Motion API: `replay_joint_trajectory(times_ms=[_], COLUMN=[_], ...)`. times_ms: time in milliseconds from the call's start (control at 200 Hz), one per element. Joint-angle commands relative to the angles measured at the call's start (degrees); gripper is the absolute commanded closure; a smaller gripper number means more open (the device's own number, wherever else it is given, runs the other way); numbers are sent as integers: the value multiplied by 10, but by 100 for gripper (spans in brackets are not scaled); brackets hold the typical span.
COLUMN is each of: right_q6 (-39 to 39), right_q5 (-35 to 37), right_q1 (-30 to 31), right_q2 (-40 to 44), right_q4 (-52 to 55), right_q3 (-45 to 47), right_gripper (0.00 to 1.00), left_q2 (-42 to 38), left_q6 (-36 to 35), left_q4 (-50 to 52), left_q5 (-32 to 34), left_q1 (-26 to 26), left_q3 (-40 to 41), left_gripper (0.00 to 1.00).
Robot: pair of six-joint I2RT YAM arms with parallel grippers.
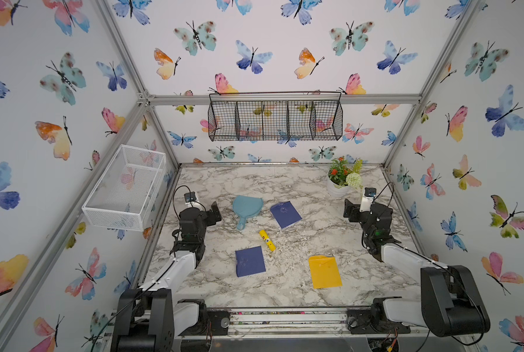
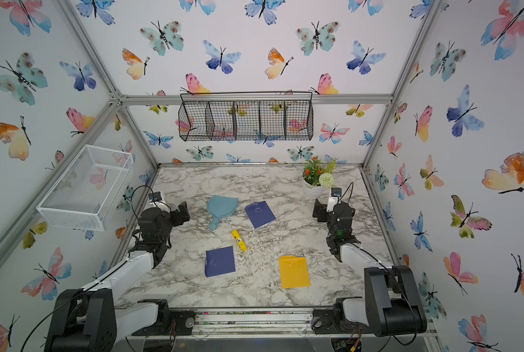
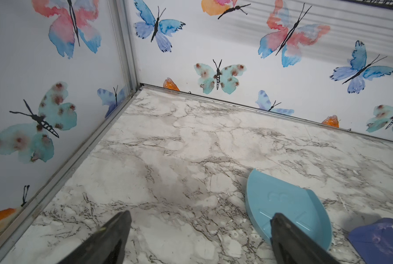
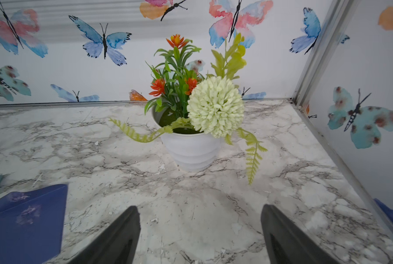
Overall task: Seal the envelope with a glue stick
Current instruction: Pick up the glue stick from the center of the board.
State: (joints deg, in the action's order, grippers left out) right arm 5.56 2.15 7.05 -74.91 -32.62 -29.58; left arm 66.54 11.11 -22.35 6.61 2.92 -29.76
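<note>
The yellow glue stick [image 1: 267,240] [image 2: 239,240] lies alone on the marble table, near its middle. Three envelopes lie flat around it: a navy one [image 1: 285,214] [image 2: 260,214] behind it, a navy one [image 1: 250,261] in front, and a yellow one [image 1: 325,271] [image 2: 294,271] at the front right. My left gripper [image 1: 216,213] [image 3: 200,217] hovers open at the left, holding nothing. My right gripper [image 1: 349,211] [image 4: 200,210] is open and empty at the right, facing the plant. Both grippers are well away from the glue stick.
A light blue dustpan [image 1: 246,208] [image 3: 282,205] lies just right of the left gripper. A potted plant [image 1: 344,179] [image 4: 191,150] stands at the back right. A white wire basket [image 1: 126,187] and a black wire basket [image 1: 275,120] hang on the walls. Paper crumbs litter the table.
</note>
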Motion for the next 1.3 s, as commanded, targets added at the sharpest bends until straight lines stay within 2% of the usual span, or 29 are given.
replay_joint_trajectory(times_ms=[0, 300, 485, 746, 926, 1066, 1296], right_q6=[44, 88, 106, 109, 104, 106, 105], right_q5=[-85, -173, -158, -146, -131, -113, -49], right_q1=[-1, 31, 117, 240, 312, 364, 442], right_q2=[18, 41, 28, -58, -130, -200, -284], right_q4=[122, 245, 299, 327, 341, 377, 444], right_q3=[-23, -68, -105, -170, -217, -278, -360], right_gripper=[18, 34, 39, 46, 50, 58, 58], left_q2=[-16, 23, 44, 48, 29, 16, 17], left_q6=[57, 6, -60, -79, -65, -49, -40], left_q4=[170, 368, 397, 364, 349, 318, 319], left_q5=[-62, -190, -213, -182, -161, -172, -190], left_q1=[4, 4, 4, 3, 2, 2, -14], left_q3=[-62, -229, -285, -269, -252, -228, -231], left_gripper=[0, 3, 3, 5, 5, 5, 5])
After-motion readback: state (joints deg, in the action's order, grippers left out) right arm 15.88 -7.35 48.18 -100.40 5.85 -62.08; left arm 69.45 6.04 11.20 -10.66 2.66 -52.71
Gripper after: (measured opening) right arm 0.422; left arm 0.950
